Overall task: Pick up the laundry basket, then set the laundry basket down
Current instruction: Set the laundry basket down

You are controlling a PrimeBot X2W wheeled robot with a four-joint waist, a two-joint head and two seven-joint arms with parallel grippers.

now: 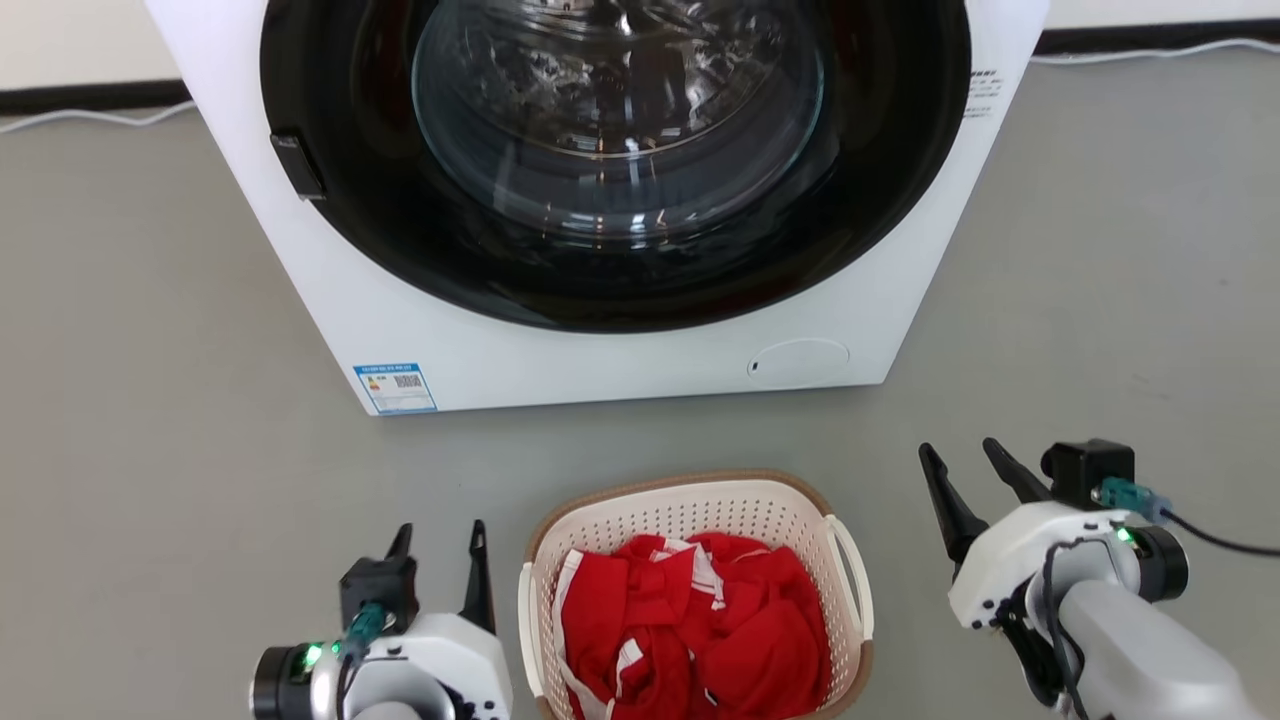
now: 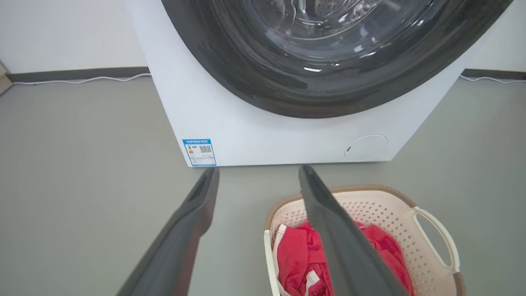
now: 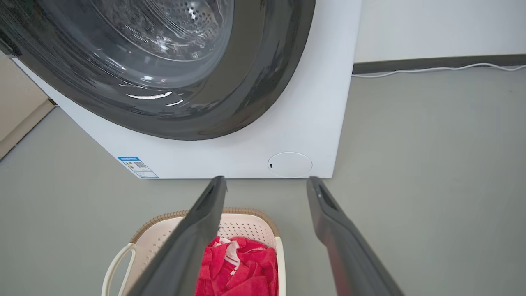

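**While ungripped, basket (image 1: 700,505) sits on floor (image 1: 150,420)**

Left pincer (image 1: 440,535) and right pincer (image 1: 957,452) flank it, both spread and empty, neither touching it. Red clothes (image 1: 690,620) fill it; the washer (image 1: 600,360) stands just beyond.

Cut off by the head view's bottom edge: the near end of the laundry basket (image 1: 690,512) and the body of the left tool (image 1: 440,530). Hidden under red clothes (image 1: 700,630): the basket's floor. Cropped at the top: the washer (image 1: 620,365). Too small to read: print on its blue label (image 1: 396,388).
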